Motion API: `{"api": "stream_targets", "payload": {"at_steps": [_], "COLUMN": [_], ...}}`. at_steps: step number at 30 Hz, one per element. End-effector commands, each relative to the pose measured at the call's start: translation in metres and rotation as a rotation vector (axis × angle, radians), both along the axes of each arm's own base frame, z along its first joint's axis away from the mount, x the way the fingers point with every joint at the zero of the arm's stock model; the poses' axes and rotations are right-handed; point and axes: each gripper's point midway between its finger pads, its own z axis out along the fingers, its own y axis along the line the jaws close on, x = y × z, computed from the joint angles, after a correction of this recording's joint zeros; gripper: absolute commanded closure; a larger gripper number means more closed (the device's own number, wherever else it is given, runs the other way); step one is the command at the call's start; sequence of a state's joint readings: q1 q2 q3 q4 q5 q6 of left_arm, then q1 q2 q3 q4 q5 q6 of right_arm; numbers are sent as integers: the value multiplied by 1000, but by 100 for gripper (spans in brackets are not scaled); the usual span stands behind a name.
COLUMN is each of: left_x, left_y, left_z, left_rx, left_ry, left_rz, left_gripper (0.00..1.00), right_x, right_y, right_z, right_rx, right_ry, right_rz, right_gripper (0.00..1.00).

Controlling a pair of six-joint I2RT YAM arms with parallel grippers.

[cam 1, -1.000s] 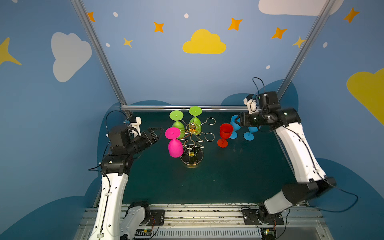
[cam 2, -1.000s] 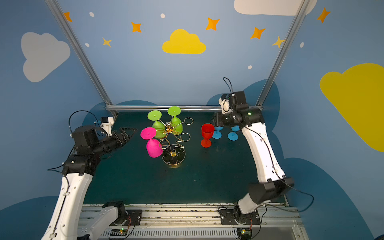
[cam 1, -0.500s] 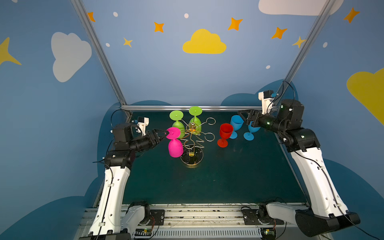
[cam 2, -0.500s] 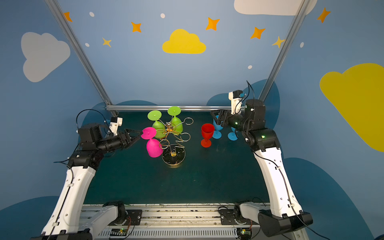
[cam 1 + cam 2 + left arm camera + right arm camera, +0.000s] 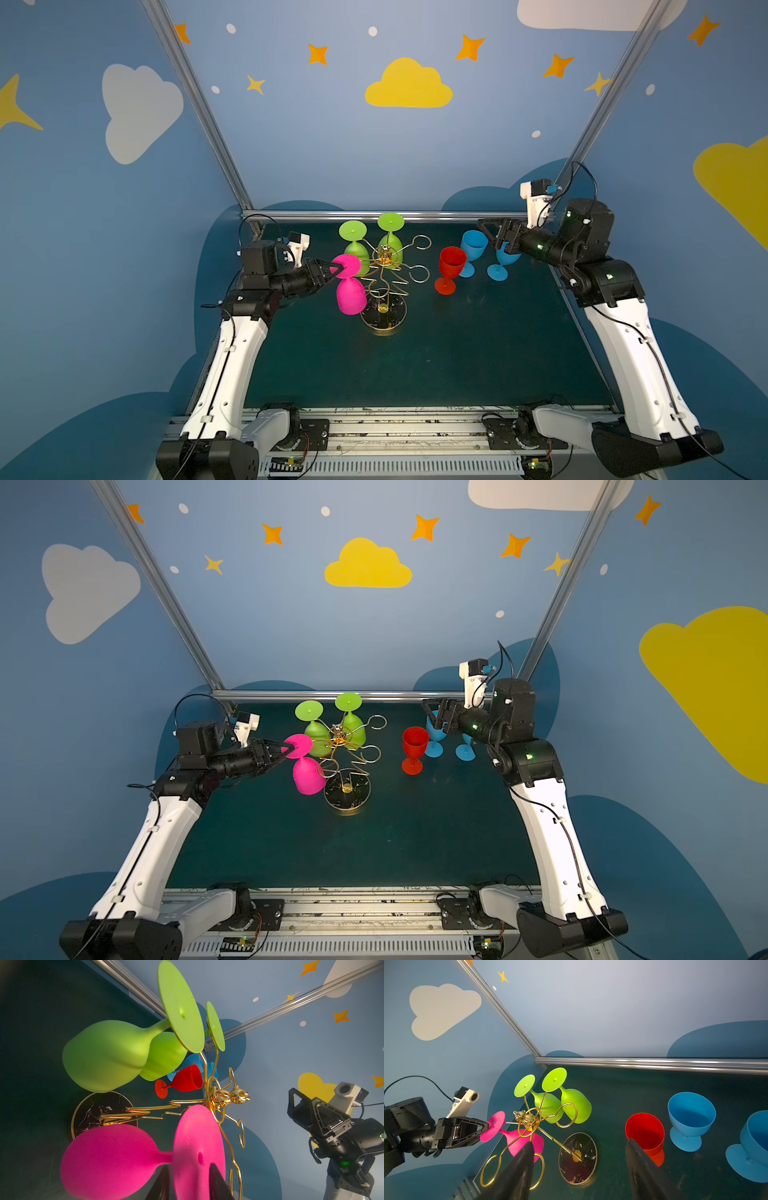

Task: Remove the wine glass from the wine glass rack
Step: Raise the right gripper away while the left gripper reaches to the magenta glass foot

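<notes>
Left pincer [image 5: 337, 269] is closing around pink wine glass's foot — not yet off wine glass rack [image 5: 384, 267]; right pincer [image 5: 491, 234] wide, empty.

Shiny gold wire rack [image 5: 220, 1096], matt pink glass [image 5: 351, 296].

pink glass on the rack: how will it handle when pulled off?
Likely light and stiff: the pink wine glass looks matte moulded plastic, hardly fragile. Hung bowl-down by its foot, it may swing. The thin wire wine glass rack could tip if the foot snags.
</notes>
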State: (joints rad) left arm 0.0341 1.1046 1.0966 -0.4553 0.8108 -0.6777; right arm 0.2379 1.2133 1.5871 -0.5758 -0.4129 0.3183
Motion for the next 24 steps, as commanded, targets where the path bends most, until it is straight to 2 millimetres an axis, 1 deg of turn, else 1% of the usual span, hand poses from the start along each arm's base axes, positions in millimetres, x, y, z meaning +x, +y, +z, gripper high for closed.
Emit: {"api": "stream_targets", "payload": {"at_steps": [1, 8, 24], "left_x": [2, -1, -14], "left_y": [1, 1, -1], "left_z": [16, 26, 57], "left_rx": [12, -7, -82], "left_ry": [-58, -62, -99], "left_rz": [0, 8, 8], "left_gripper": [77, 87, 97], "right_x": [-7, -7, -9], "right_y": [-2, -3, -7], "right_z": [12, 9, 10], "right_rx": [12, 13, 34], "right_ry": [-38, -34, -37], "right_rz": [4, 1, -5], "right_gripper": [31, 31, 30]}}
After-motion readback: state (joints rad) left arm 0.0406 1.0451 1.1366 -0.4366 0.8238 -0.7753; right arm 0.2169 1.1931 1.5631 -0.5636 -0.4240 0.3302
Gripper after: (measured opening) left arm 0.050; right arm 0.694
